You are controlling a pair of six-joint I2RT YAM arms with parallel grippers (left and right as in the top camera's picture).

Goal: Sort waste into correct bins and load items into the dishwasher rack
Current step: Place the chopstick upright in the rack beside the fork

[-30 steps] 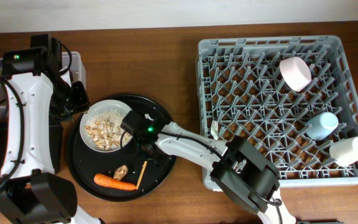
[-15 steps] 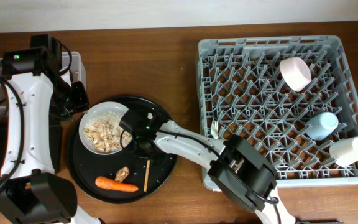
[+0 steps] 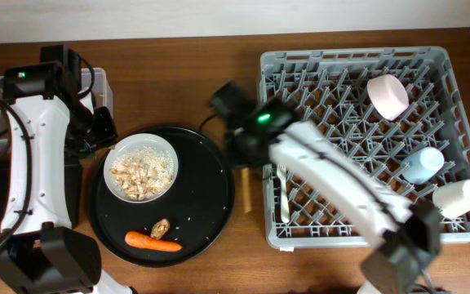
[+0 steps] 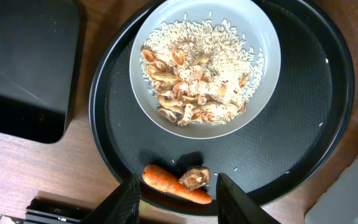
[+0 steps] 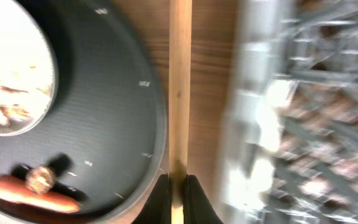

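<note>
Right pincer (image 5: 178, 190): I am clamping it on one wooden stick (image 5: 180, 93), gripping the near end.

Stick, axis: its length is running straight ahead from my fingers, over the strip of table between tray and rack and parallel to the rack's wall.

Left of that pincer: one round black tray (image 4: 303, 124) is carrying one white bowl (image 4: 166, 118) of food scraps (image 4: 185, 87), one carrot (image 4: 169, 185) and one brown lump (image 4: 193, 177) touching the carrot.

Right of it: one dishwasher rack (image 3: 349, 54) is holding three cups, pink (image 3: 387, 95), light blue (image 3: 423, 164) and white (image 3: 458, 197), plus one white fork (image 3: 283, 196).

Left pincer (image 4: 178, 182): I am keeping its fingers apart on nothing, with the tray beneath.
</note>
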